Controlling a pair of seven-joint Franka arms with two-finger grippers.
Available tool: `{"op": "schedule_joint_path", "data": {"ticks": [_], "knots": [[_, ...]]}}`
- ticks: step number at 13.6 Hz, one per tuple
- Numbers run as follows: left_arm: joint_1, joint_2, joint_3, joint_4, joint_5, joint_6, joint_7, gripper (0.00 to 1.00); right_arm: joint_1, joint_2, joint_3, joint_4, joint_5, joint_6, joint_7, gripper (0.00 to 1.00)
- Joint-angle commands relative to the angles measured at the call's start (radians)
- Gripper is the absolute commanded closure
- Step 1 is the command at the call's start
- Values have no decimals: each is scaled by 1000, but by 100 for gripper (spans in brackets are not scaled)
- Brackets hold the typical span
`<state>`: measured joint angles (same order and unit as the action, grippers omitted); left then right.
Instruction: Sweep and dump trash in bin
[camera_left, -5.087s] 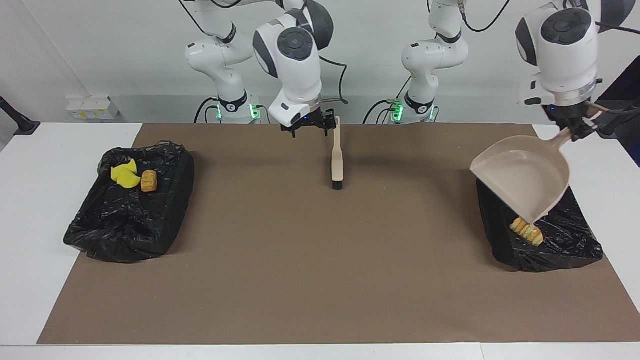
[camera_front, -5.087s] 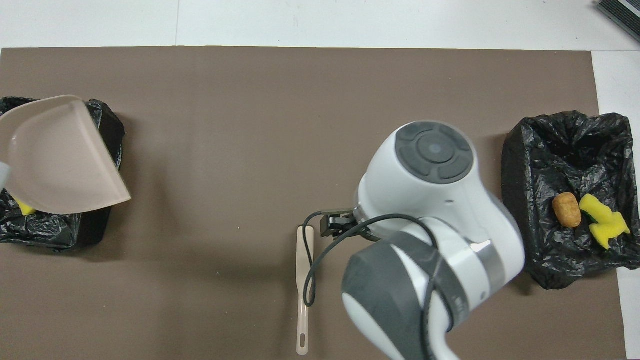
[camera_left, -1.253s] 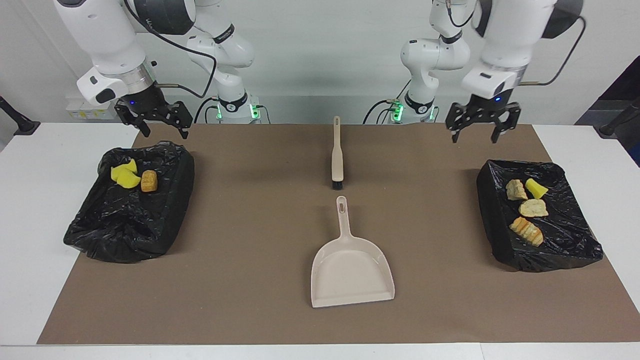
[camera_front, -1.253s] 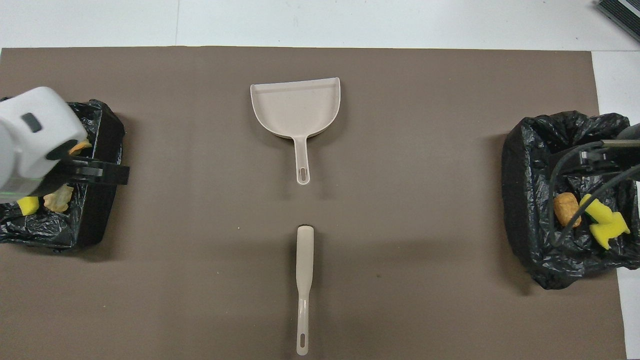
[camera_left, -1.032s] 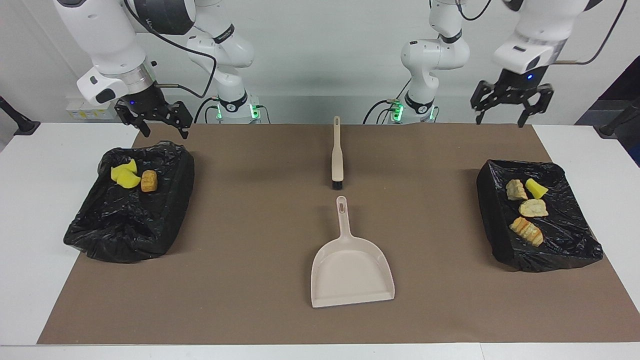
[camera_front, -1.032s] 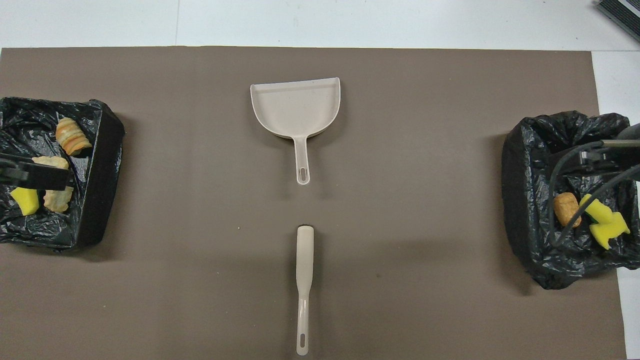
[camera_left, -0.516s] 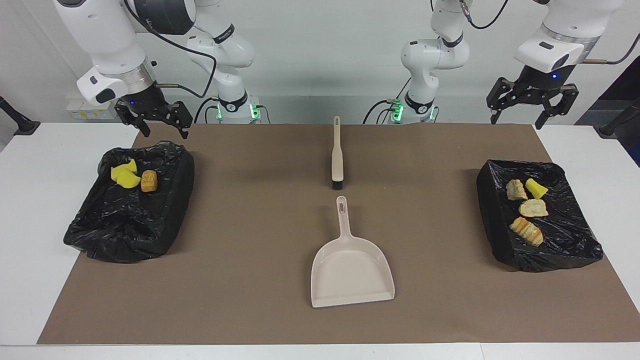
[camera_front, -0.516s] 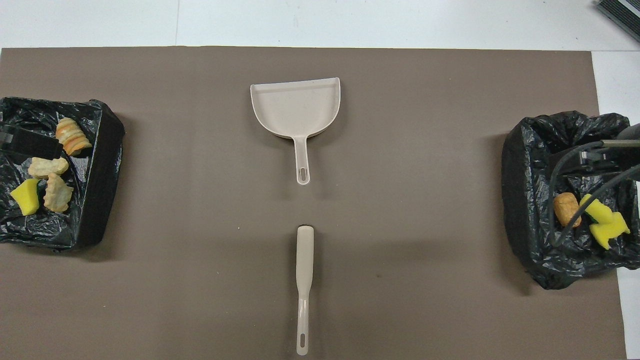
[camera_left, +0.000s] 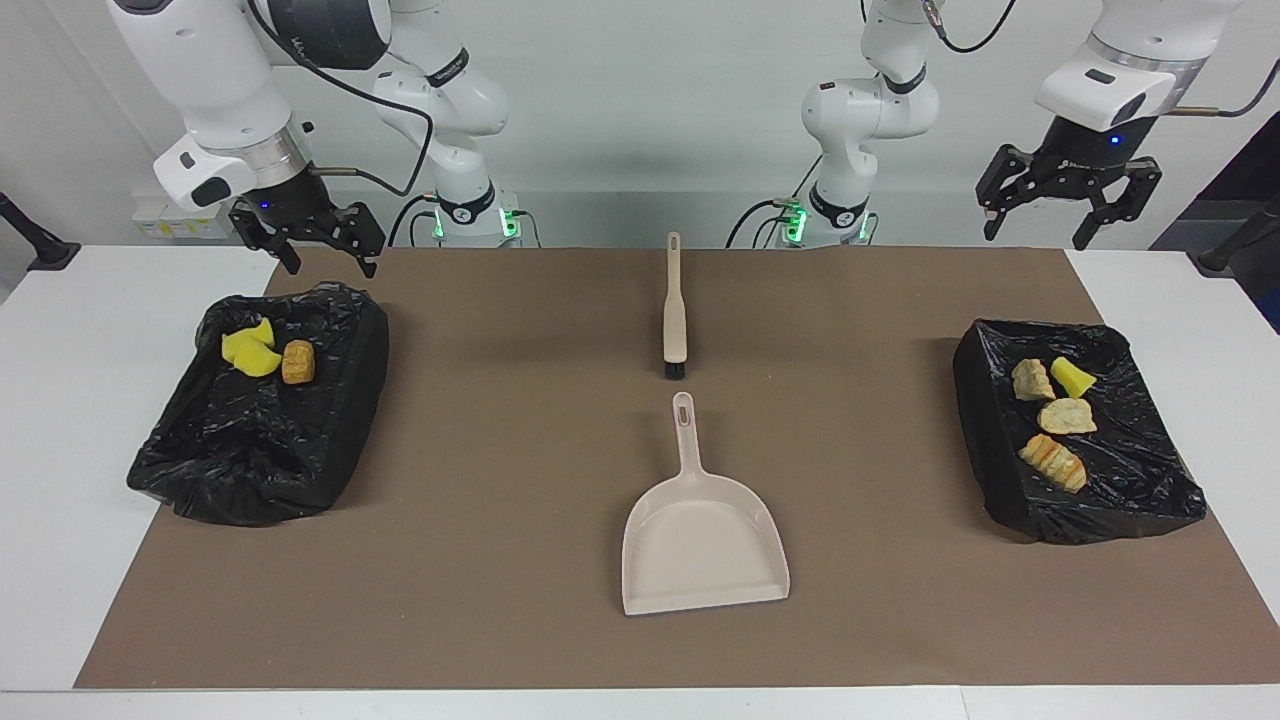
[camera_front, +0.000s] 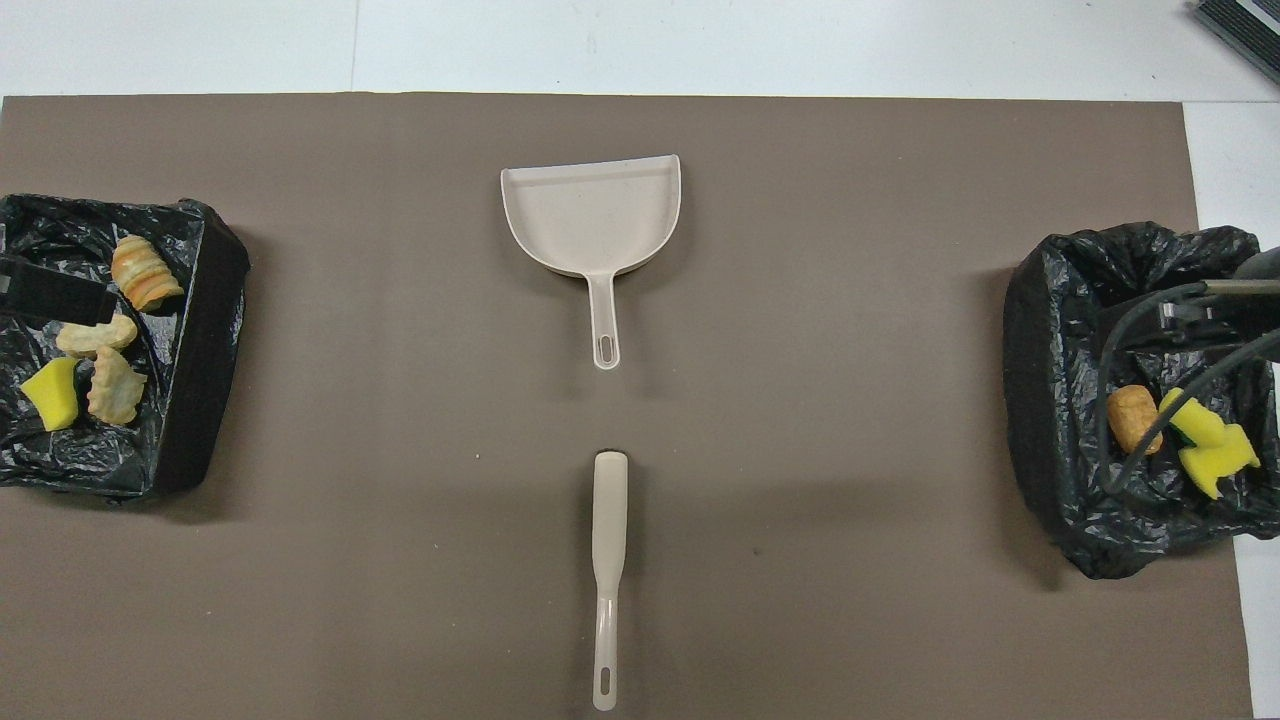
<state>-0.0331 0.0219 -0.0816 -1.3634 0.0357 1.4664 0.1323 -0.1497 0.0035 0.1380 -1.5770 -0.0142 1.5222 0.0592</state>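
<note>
Up above the desk (camera_left: 80, 420), both arms hang with nothing held: left end effector (camera_left: 1070, 205) spread wide, right end effector (camera_left: 315, 238) spread too, over its bin's (camera_left: 250, 470) near rim. All the trash (camera_left: 1050, 420) sits in the two bag-lined bins. Dustpan (camera_left: 700, 545) and brush (camera_left: 675, 320) lie mid-mat (camera_left: 480, 560), brush nearer the robots.
</note>
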Motion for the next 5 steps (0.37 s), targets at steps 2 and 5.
{"op": "schedule_joint_path", "data": {"ticks": [2, 5], "knots": [[12, -43, 5, -60, -34, 17, -79, 0, -7, -16, 3, -15, 20, 3, 16, 0], [19, -43, 5, -59, -39, 15, -76, 0, -7, -16, 3, -15, 20, 3, 18, 0]]}}
